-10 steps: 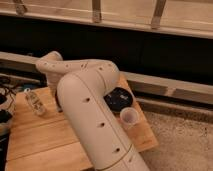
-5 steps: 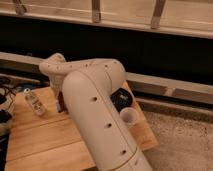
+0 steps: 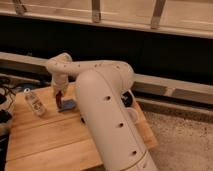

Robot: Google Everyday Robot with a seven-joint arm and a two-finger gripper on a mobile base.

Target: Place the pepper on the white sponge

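Note:
My white arm (image 3: 105,107) reaches from the lower right across the wooden table (image 3: 45,142) to its far left part. My gripper (image 3: 59,96) points down there. It holds the pepper (image 3: 58,101), a small red elongated piece that hangs upright just above the table. A flat blue piece (image 3: 68,105) lies right next to the pepper, on its right. No white sponge shows; the arm hides much of the table's middle and right.
A pale, clear bottle-like object (image 3: 35,104) lies left of the gripper. A dark bowl (image 3: 128,98) and a white cup (image 3: 133,116) peek out behind the arm on the right. Dark cables (image 3: 6,95) lie at the table's left edge.
The gripper end still points down over the far left of the table. The red pepper is still under it, beside the blue piece.

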